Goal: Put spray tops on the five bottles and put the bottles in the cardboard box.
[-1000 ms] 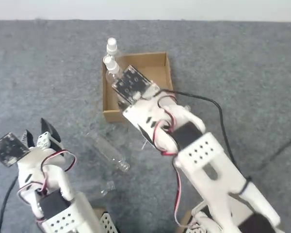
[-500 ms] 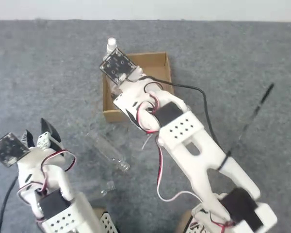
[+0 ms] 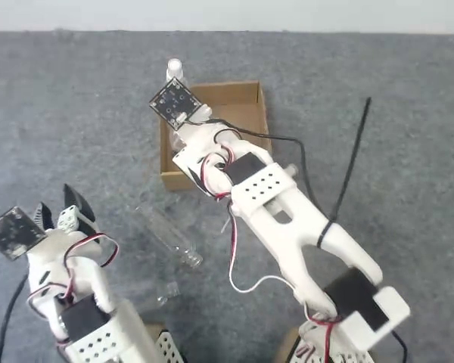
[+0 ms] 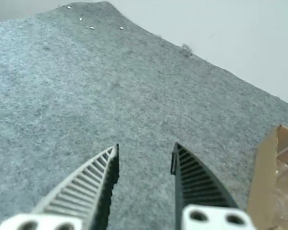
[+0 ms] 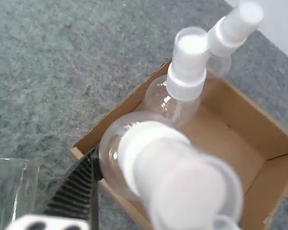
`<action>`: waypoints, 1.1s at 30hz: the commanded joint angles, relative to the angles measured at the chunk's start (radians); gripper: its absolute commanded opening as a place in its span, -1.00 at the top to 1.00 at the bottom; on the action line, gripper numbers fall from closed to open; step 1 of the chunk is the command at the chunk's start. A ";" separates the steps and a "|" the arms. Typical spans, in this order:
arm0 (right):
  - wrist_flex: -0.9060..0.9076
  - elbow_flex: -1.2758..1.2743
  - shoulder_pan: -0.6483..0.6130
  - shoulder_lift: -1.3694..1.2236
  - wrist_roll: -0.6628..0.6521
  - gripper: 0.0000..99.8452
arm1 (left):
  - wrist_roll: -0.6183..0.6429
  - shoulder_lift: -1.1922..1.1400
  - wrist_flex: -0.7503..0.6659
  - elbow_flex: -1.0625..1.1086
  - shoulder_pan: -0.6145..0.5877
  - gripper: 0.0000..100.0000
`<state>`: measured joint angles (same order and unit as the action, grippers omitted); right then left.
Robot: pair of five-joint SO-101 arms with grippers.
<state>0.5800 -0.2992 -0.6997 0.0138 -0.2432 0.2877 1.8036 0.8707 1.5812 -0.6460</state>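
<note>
Tally: 5 bottles point(image 5: 113, 153), 1 cardboard box point(image 3: 250, 98), 2 arms point(image 3: 287, 219)
3 bottles carry spray tops point(image 5: 189, 52); 2 bare bottles point(image 3: 166, 233) lie on the carpet point(image 3: 76, 113) (1 only faintly seen)

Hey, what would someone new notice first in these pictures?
The right arm stretches over the cardboard box, holding a capped bottle that looms large in the right wrist view. Next comes an uncapped bottle lying on the grey carpet between the arms. The left gripper is open above bare carpet.
</note>
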 commanded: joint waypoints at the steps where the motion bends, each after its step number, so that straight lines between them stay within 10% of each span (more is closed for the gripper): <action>1: -0.048 0.069 -0.010 -0.019 0.009 0.99 | -0.002 0.017 -0.032 -0.016 -0.006 0.66; 33: -0.108 0.071 -0.047 -0.165 0.000 0.98 | -0.003 0.017 -0.032 -0.016 -0.005 0.66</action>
<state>0.4925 -0.2946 -0.7334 -0.1565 -0.2432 0.2877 1.8036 0.8707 1.5812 -0.6460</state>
